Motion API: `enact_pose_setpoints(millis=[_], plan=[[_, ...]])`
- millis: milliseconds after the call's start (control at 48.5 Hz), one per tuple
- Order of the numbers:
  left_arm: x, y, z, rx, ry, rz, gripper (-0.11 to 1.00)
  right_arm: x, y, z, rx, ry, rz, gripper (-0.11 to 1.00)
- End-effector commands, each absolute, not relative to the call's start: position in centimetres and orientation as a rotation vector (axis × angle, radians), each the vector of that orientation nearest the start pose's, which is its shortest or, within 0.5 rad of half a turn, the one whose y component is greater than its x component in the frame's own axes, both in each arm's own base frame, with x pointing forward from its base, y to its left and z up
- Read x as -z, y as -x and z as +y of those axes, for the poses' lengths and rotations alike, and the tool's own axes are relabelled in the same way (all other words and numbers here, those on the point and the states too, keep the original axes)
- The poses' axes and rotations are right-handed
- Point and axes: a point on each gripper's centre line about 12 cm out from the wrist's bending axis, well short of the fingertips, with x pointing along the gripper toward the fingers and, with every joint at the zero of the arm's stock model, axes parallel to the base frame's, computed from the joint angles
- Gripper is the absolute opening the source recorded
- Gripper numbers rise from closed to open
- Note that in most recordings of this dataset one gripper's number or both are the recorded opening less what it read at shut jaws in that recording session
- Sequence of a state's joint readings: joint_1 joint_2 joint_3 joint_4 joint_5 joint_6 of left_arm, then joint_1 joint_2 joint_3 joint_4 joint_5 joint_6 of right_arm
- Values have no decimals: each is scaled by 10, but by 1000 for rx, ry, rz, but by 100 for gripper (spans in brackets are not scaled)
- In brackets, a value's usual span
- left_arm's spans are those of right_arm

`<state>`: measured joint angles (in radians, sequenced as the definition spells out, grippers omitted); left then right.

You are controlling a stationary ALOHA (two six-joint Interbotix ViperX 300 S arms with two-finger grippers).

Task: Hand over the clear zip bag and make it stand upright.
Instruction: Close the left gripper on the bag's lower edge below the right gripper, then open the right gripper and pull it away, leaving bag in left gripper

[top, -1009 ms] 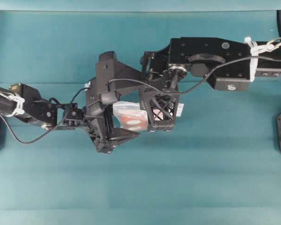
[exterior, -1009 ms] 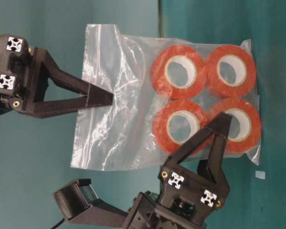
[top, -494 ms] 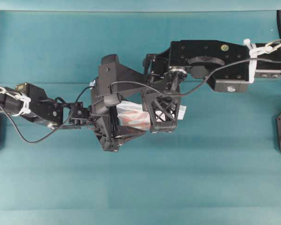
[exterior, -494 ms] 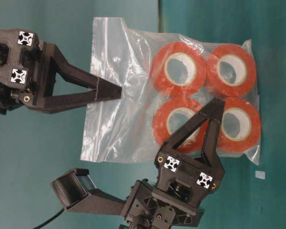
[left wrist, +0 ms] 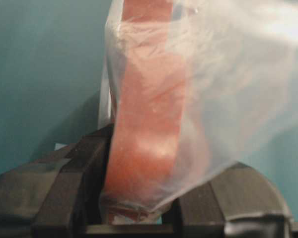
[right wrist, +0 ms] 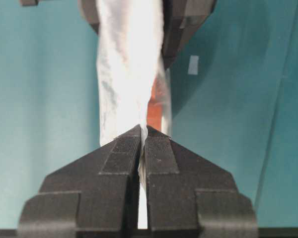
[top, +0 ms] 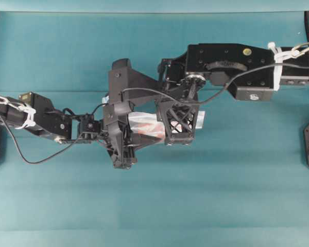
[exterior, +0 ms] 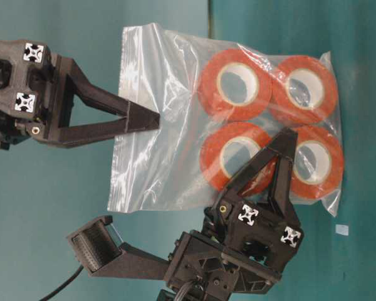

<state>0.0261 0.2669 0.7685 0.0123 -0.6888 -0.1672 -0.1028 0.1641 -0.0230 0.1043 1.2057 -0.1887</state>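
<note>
The bag (exterior: 194,119) is clear, crinkled plastic, and four orange-red rolls with white cores sit bunched two by two at one end, while the other end is flat and empty. It hangs in the air above the teal desk (top: 154,206), held between the two arms and touching nothing else.

The right gripper (right wrist: 142,136) is pinched tight on the thin empty end; in its wrist view the two fingers meet with only the film between them. In the table-level view this is the gripper (exterior: 151,119) reaching in from the left edge.

The left gripper (left wrist: 139,198) is clamped across the roll end: its wrist view shows a roll edge-on, wrapped in plastic, pressed between the black fingers. From table level the same gripper (exterior: 287,150) comes up from below, its fingers lying over the lower pair of rolls.

A second ago the left gripper's fingers stood wide apart around the bag; since then they have drawn in onto the rolls. The right gripper has kept its pinch throughout. The bag has tilted slightly, and the rolls sit a little more askew than before.
</note>
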Motion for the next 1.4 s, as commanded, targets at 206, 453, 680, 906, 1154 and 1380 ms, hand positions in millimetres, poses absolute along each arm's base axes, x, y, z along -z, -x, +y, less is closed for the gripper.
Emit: enact_pose_setpoints(millis=[206, 453, 680, 906, 1154, 1380], plan=[[-106, -404, 7, -36, 157, 339, 25, -270, -427, -31, -69, -39, 1302, 1], [-105, -402, 6, -31, 128, 346, 25, -271, -426, -24, -55, -111, 1310, 6], [-106, -402, 6, -27, 103, 343, 25, -274, -426, -22, -43, -137, 1300, 66], [-105, -401, 6, -26, 101, 348, 25, -301, -416, -29, 3, -102, 1230, 90], [-103, -400, 6, -28, 102, 367, 25, -342, -387, -29, 49, -118, 1134, 91], [-101, -399, 6, -28, 101, 383, 25, -354, -356, -22, 50, -125, 1053, 91]])
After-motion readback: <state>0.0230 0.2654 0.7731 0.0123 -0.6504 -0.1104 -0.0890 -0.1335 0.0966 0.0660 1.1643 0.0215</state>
